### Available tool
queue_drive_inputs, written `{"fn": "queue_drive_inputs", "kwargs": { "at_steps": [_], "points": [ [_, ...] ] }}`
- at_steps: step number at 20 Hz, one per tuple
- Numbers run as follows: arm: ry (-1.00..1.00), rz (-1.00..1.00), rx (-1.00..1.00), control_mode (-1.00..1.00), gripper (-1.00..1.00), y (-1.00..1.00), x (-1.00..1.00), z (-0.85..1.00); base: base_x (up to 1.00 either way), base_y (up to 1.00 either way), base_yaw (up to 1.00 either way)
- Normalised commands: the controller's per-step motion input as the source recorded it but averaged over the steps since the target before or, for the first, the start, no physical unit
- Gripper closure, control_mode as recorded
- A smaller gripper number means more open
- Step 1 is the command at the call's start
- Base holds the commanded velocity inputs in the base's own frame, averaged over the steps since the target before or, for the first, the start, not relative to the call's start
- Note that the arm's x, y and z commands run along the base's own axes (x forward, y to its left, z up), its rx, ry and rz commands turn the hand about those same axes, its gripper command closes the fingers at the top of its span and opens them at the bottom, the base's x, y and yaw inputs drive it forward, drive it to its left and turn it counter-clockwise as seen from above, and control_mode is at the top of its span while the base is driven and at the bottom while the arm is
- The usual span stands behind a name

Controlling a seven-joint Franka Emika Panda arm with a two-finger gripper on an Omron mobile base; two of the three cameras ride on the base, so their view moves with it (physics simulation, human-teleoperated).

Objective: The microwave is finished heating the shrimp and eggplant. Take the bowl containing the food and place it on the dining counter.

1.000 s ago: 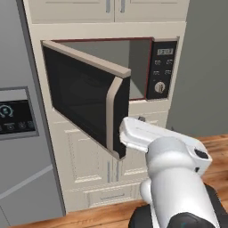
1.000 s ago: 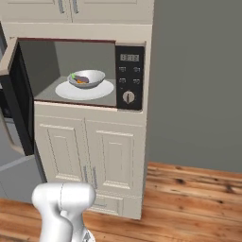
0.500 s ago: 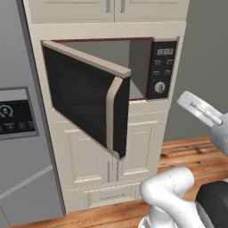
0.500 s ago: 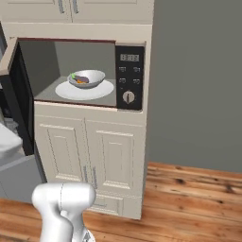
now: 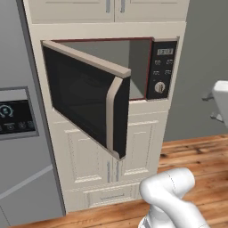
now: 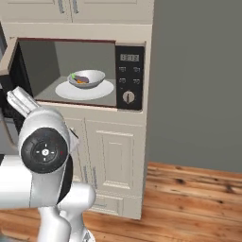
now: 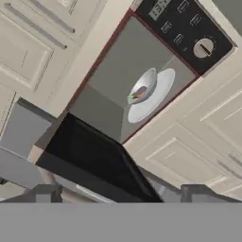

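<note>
Gripper (image 7: 120,191) fingers spread wide apart, gripping nothing, well short of the microwave (image 6: 71,75); inside it I see the bowl (image 6: 86,78) on the turntable plate (image 6: 101,89).

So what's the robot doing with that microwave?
The microwave door is swung open, and inside a bowl holding an eggplant and a little orange shrimp sits on the white turntable plate. The white robot arm is in front of it, out from the opening. Its claw is open and empty and points toward the microwave's inside. Nothing has been picked up yet, so the bowl is waiting to be taken out.
</note>
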Motion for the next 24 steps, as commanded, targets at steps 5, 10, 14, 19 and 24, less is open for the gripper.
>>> {"fn": "queue_drive_inputs", "kwargs": {
  "at_steps": [5,10,14,19,24],
  "points": [
    [0.35,0.61,0.20,-1.00,-1.00,0.12,0.90,-0.76,0.00,0.00,0.00],
    [0.16,0.42,0.14,-1.00,-1.00,0.50,0.97,-0.12,0.00,0.00,0.00],
    [0.14,0.32,0.04,-1.00,-1.00,0.94,0.80,0.00,0.00,0.00,0.00],
    [0.08,0.25,0.00,-1.00,-1.00,1.00,0.24,0.00,0.00,0.00,0.00],
    [0.01,0.19,-0.01,-1.00,-1.00,1.00,0.00,-0.01,0.00,0.00,0.00]
  ]
}}
